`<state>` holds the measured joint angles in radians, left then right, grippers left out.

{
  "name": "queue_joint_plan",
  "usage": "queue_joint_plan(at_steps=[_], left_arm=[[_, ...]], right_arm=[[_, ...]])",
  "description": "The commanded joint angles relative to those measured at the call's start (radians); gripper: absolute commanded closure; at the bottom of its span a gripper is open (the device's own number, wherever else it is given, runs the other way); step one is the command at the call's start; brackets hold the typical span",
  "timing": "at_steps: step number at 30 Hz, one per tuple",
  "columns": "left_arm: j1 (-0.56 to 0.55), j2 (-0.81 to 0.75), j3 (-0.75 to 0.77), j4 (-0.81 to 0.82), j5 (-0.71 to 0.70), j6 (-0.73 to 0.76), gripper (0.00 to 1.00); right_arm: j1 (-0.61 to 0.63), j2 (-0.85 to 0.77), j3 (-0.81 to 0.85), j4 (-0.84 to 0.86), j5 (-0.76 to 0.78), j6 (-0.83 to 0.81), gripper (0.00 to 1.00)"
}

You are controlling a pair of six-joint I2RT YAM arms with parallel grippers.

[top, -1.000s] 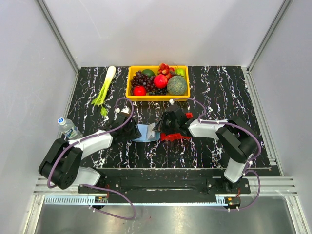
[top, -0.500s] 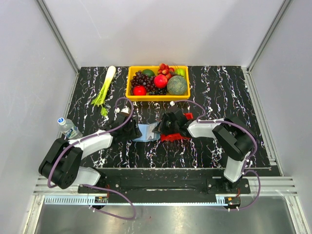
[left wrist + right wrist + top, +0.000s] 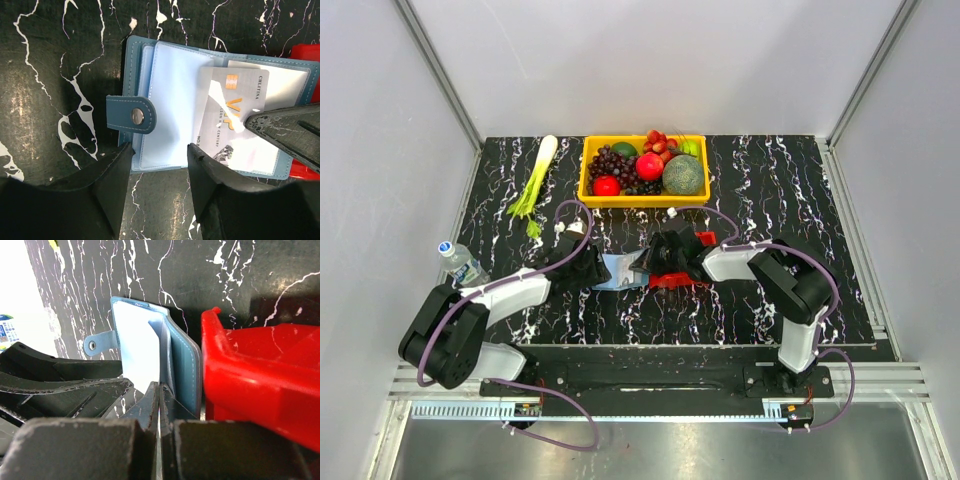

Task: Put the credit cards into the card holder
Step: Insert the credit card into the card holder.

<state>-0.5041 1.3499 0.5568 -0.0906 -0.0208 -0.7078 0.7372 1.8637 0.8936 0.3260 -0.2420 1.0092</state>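
Holder (image 3: 170, 100) lies open on the black tabletop (image 3: 770, 180) between the two arms, pale pockets up, its snap tab sticking up at its left edge. Left fingers (image 3: 592, 270) stand spread at its left edge, clamping nothing; whether they touch it I cannot tell. Right fingers (image 3: 159, 410) are clenched on a pale card (image 3: 220, 130), which lies tilted across the holder's clear pocket. A red tray (image 3: 260, 365) sits just beside the holder, on its right. A bottle (image 3: 460, 262) lies at the tabletop's left edge. Farther back rest a leek (image 3: 535, 185) and a yellow basket (image 3: 583, 170) of fruit.
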Motion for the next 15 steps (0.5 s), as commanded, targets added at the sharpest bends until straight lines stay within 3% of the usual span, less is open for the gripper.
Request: queue_joint_plan(at_steps=[1, 15], left_arm=[[0.006, 0.006, -0.040, -0.009, -0.001, -0.002, 0.48], [0.006, 0.031, -0.032, -0.009, 0.012, 0.007, 0.50]], right_arm=[[0.001, 0.031, 0.041, -0.007, -0.017, -0.015, 1.00], [-0.001, -0.003, 0.039, -0.036, 0.113, -0.069, 1.00]])
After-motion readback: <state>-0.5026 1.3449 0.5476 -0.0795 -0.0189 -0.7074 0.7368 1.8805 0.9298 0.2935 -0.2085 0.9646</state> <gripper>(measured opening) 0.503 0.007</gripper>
